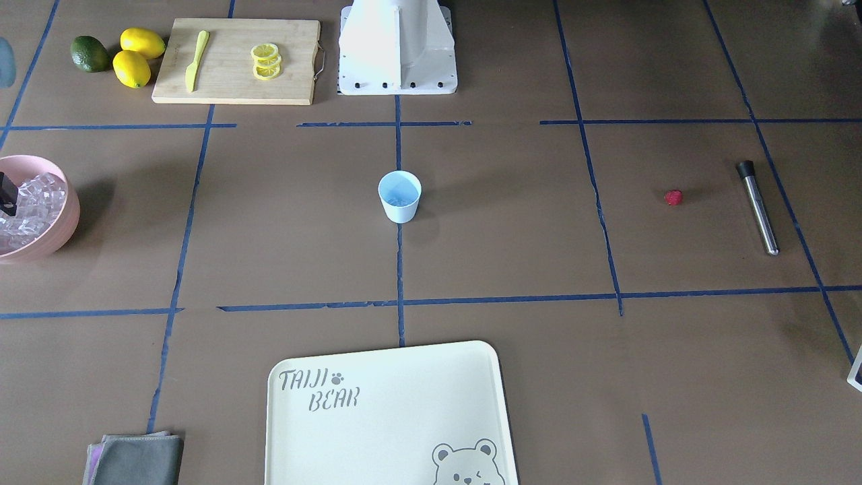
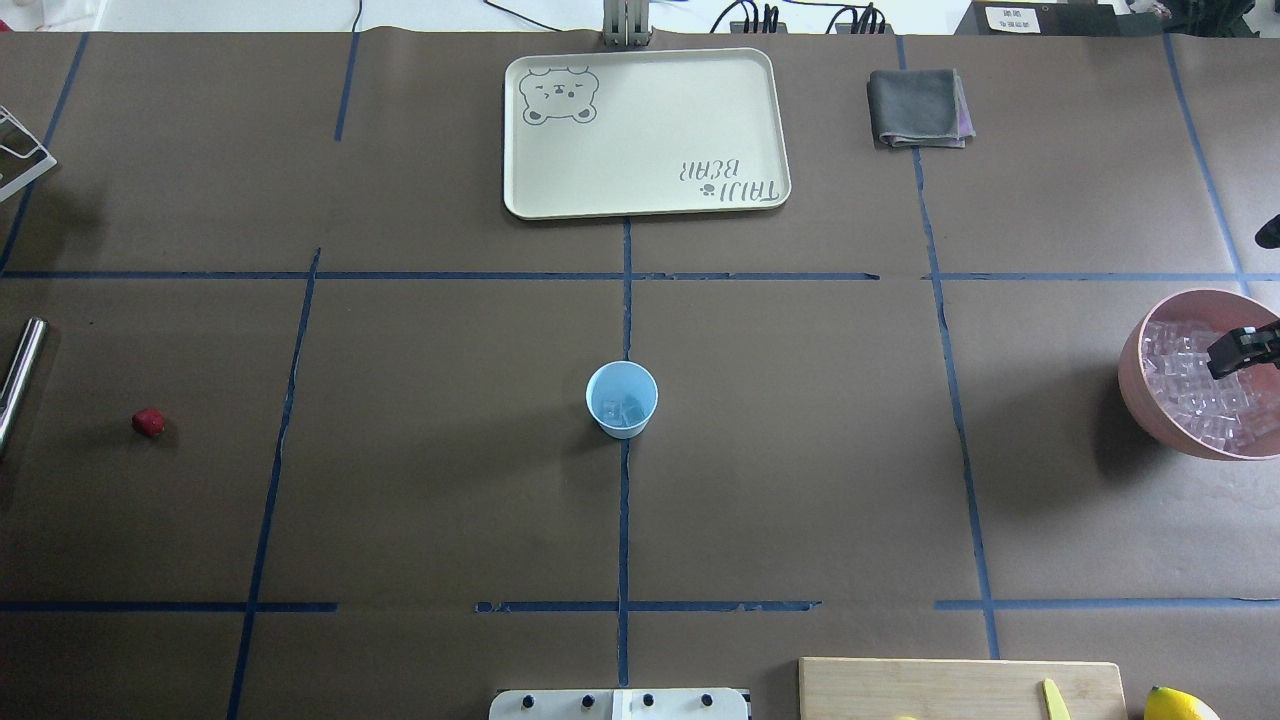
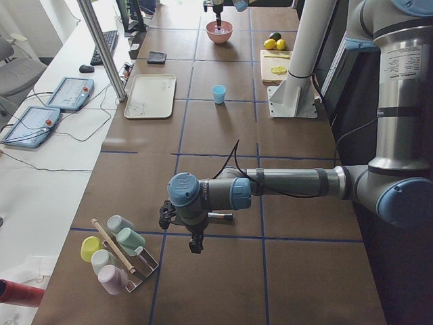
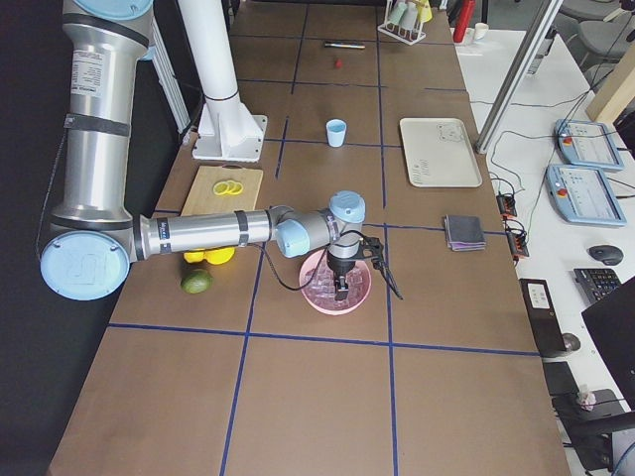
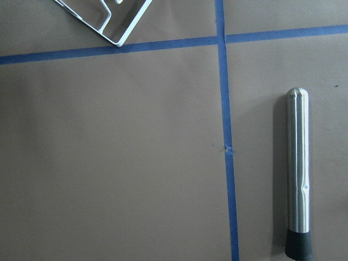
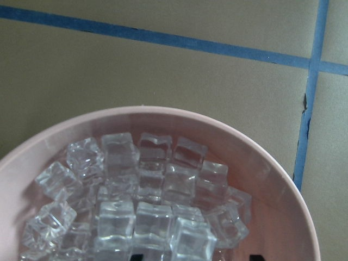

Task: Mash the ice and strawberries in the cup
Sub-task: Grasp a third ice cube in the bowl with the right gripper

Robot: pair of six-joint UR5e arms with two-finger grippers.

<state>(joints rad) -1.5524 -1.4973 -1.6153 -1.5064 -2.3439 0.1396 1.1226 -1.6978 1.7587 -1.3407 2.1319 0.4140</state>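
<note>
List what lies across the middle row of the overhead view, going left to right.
metal rod → strawberry → cup → bowl of ice

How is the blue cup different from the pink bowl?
The cup is light blue, small and tapered; the pink bowl is far wider and rounded. The cup holds a few ice cubes; the bowl is heaped with them. The cup stands centrally, the bowl to the robot's right. Both are upright.
</note>
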